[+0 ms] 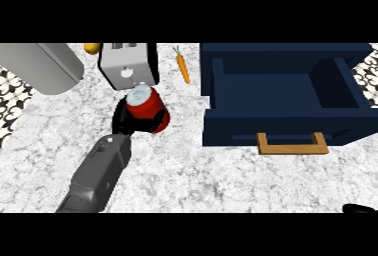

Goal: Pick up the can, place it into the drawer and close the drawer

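Red can [148, 103] with a silver top is caught in the left hand [124, 120], whose black fingers and thumb curl round its lower half from both sides. The can's long axis runs from the palm up and away, its top end leaning beyond the fingertips toward the toaster [125, 67] just past it. Whether its base rests on the marble counter [221, 175] or hangs just above it, I cannot tell.

What the coming move turns on is that the open drawer [280, 127] lies well off to the right of this hand, at about the same reach from the robot's body. Its dark blue cavity stands open, and its front panel with the wooden handle [292, 150] is on the near side. So the can has to travel sideways to the right, and judging by the drawer's walls, rise enough to clear the near left edge before going down inside. A carrot [182, 67] lies between the hand and the drawer, a little farther out, and seems clear of a straight sideways path.

The right hand [359, 208] shows only as a dark sliver at the lower right edge, nearer the drawer handle than the left hand is; how it is set cannot be told.
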Tool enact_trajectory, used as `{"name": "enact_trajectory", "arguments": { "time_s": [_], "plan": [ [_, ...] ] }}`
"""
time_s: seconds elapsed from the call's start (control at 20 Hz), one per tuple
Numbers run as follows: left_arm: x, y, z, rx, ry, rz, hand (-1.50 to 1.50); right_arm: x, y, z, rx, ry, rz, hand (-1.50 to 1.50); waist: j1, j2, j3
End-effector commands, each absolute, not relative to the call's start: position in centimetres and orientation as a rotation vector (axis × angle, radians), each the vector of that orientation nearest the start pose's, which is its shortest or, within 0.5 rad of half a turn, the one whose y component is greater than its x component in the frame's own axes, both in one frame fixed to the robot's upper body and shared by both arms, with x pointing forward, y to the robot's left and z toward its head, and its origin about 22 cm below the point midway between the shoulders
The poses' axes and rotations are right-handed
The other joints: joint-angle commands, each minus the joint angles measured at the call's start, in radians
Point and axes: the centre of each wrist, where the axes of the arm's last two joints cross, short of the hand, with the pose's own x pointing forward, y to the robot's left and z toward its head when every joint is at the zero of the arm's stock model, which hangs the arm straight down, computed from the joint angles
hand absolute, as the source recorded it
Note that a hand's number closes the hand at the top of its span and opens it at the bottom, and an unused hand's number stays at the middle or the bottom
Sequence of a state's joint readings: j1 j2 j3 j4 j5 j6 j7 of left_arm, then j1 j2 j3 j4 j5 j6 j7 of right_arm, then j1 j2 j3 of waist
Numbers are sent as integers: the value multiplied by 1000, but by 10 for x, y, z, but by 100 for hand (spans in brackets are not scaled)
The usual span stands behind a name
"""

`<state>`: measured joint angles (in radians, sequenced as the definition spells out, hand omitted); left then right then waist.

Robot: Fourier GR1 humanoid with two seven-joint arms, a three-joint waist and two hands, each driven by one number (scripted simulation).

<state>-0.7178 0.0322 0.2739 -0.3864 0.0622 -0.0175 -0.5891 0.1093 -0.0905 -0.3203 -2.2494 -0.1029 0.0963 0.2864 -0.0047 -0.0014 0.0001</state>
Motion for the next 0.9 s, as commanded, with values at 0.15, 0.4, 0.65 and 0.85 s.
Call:
{"name": "enact_trajectory", "arguments": {
  "time_s": [0.15, 0.4, 0.65, 0.85],
  "plan": [
    [403, 158, 6, -121, -1707, -28, 150, 158, -298, 147, -288, -1868, -55, -150, 9, -6, 1],
    [402, 138, 45, -203, -1686, -72, 150, 166, -306, 155, -300, -1860, -62, -150, 9, -6, 0],
    [409, 101, 119, -186, -1712, -80, 150, 159, -314, 154, -287, -1884, -72, -150, -1, -5, 1],
    [407, 77, 171, -171, -1715, -96, 150, 159, -306, 149, -291, -1881, -65, -150, 1, -5, 1]
  ]
}}
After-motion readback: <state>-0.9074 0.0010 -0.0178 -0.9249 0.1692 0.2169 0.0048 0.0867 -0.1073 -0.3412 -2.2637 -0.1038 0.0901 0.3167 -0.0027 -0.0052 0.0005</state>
